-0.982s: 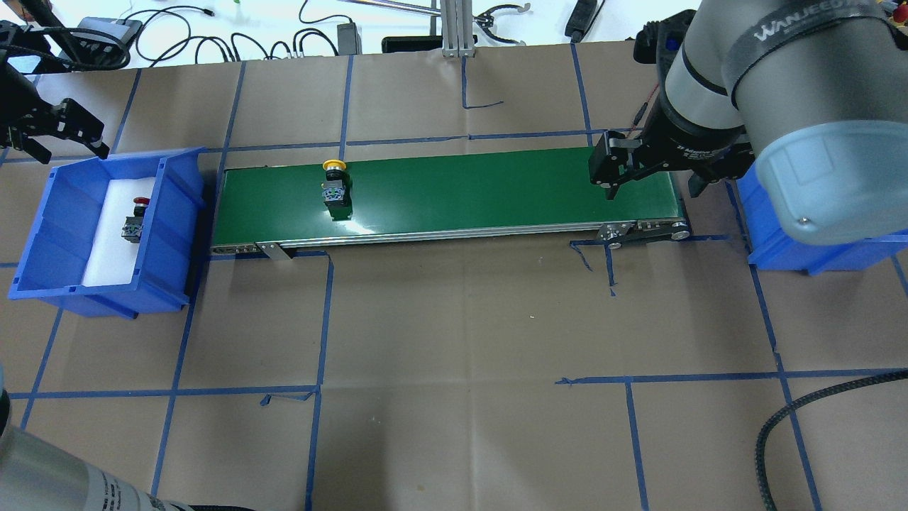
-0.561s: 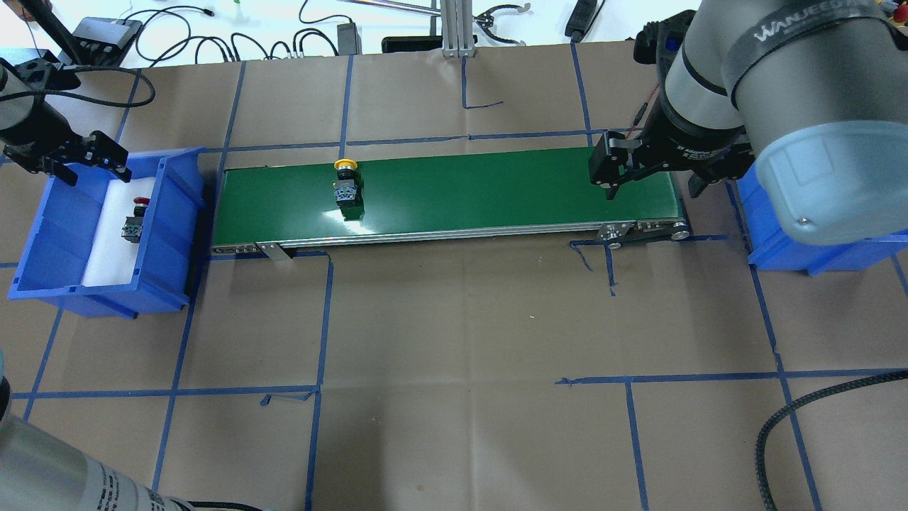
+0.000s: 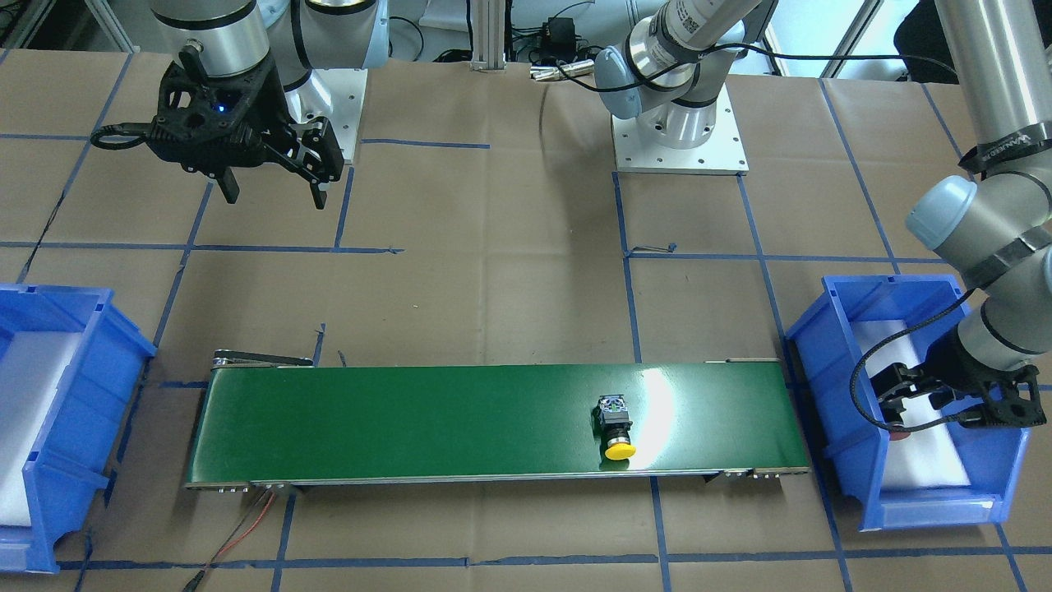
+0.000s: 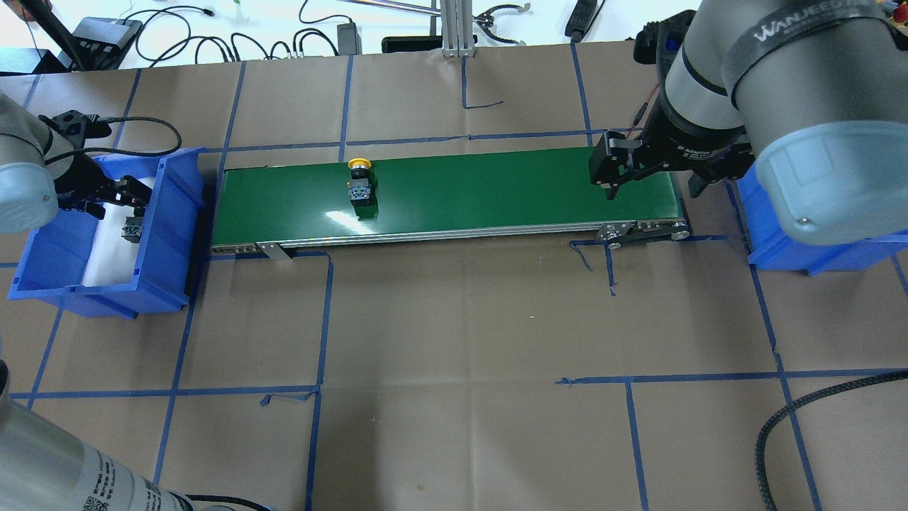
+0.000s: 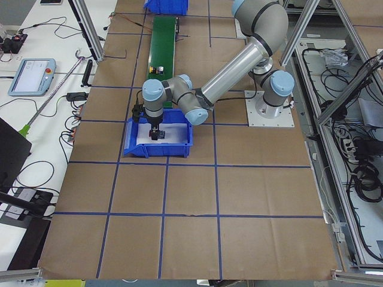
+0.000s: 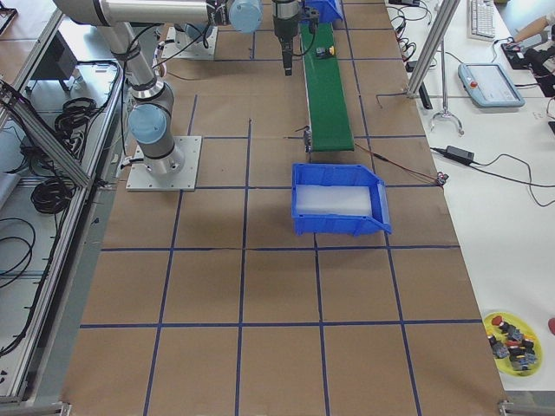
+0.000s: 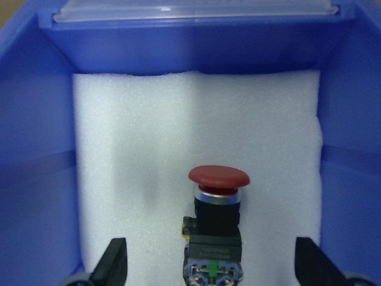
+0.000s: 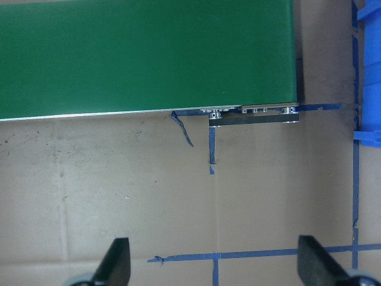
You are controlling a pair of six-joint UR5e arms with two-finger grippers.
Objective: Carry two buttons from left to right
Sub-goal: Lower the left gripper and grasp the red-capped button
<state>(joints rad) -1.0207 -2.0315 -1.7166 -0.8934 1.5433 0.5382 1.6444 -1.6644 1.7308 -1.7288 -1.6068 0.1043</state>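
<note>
The yellow-capped button (image 4: pixel 360 186) lies on its side on the green conveyor belt (image 4: pixel 496 184), left of the middle; it also shows in the front view (image 3: pixel 616 427). The red-capped button (image 7: pixel 218 220) lies on white foam in the left blue bin (image 4: pixel 170 213). My left gripper (image 7: pixel 211 268) is open and hangs low in that bin, one finger on each side of the red button, not touching it; it also shows from overhead (image 4: pixel 113 202). My right gripper (image 4: pixel 651 190) is open and empty above the paper in front of the belt's right end; its wrist view shows belt, paper and the right bin's edge.
The right blue bin (image 4: pixel 780 248) stands past the belt's right end, partly under my right arm. Cables and tools lie along the table's far edge. A black cable (image 4: pixel 787 419) curls in at the front right.
My left gripper has moved straight down into the left bin, over the red button. The yellow button has moved right along the belt. The right arm has not moved.
</note>
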